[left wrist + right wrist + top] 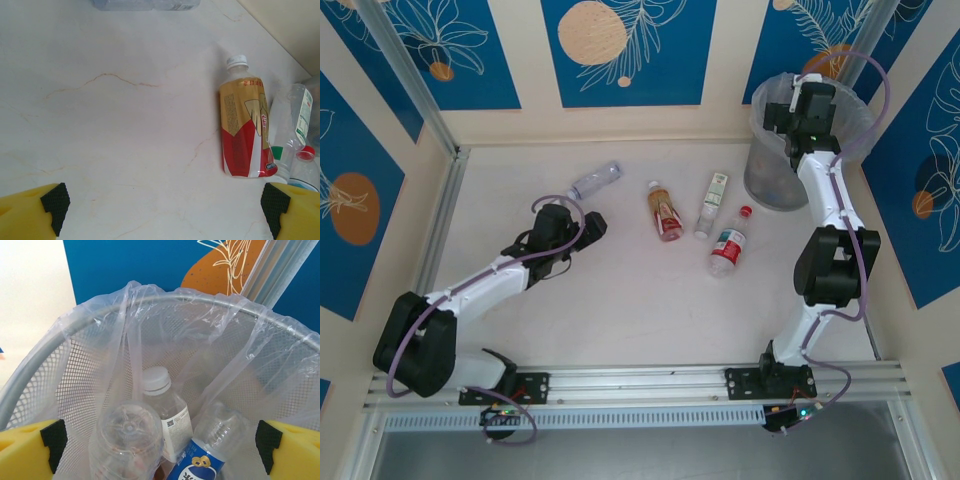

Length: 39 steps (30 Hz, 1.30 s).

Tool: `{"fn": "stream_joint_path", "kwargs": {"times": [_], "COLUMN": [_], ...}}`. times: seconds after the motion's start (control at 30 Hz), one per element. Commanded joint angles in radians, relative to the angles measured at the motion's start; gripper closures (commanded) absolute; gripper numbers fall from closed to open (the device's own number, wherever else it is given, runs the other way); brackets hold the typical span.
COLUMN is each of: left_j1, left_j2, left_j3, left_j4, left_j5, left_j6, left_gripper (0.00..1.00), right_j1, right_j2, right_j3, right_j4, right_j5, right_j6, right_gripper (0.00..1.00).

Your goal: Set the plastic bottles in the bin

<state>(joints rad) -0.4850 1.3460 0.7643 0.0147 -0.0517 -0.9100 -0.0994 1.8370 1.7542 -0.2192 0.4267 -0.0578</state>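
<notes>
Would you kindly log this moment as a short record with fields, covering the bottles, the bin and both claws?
bin: tall round grey mesh wastebasket, lined with a clear bag, far right
inside bin: white-capped clear plastic bottle, blue-labelled bottle, base-up clear bottle
lying on white table: plain clear bottle, orange-red-labelled bottle, green-white-labelled bottle, red-capped bottle
left claw: open, over bare table
right claw: open, above the bin

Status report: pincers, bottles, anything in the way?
Left pincer open, empty. Right pincer open over bin, three bottles inside. Four bottles on table. No obstruction.
</notes>
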Motion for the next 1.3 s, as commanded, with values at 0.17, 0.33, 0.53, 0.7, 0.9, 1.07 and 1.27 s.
{"fn": "stream_joint_path", "kwargs": {"times": [0.17,0.33,0.53,0.7,0.9,1.07,1.27], "left_j1": [-0.004,-0.004,-0.004,-0.006,-0.006,-0.006,-0.006], "left_j2": [0.026,0.035,0.055,0.064,0.053,0.054,0.071], "left_j3": [0.032,0.032,0.046,0.041,0.023,0.003,0.016], "left_j4": [0.017,0.031,0.030,0.046,0.062,0.088,0.090], "left_j5": [0.032,0.042,0.064,0.099,0.110,0.102,0.105], "left_j6": [0.005,0.006,0.017,0.039,0.070,0.062,0.060], "left_gripper": [0.00,0.00,0.00,0.01,0.01,0.00,0.00], "right_j1": [0.001,0.003,0.009,0.018,0.087,0.182,0.229], "right_j2": [-0.121,-0.212,-0.321,-0.441,-0.542,-0.581,-0.556], "right_j3": [-0.007,-0.075,-0.171,-0.325,-0.438,-0.536,-0.632], "right_j4": [-0.015,-0.021,-0.040,-0.034,-0.100,-0.154,-0.180], "right_j5": [-0.085,-0.158,-0.219,-0.287,-0.358,-0.304,-0.253], "right_j6": [0.102,0.178,0.289,0.389,0.424,0.414,0.464], "right_gripper": [0.01,0.01,0.01,0.00,0.01,0.01,0.01]}}
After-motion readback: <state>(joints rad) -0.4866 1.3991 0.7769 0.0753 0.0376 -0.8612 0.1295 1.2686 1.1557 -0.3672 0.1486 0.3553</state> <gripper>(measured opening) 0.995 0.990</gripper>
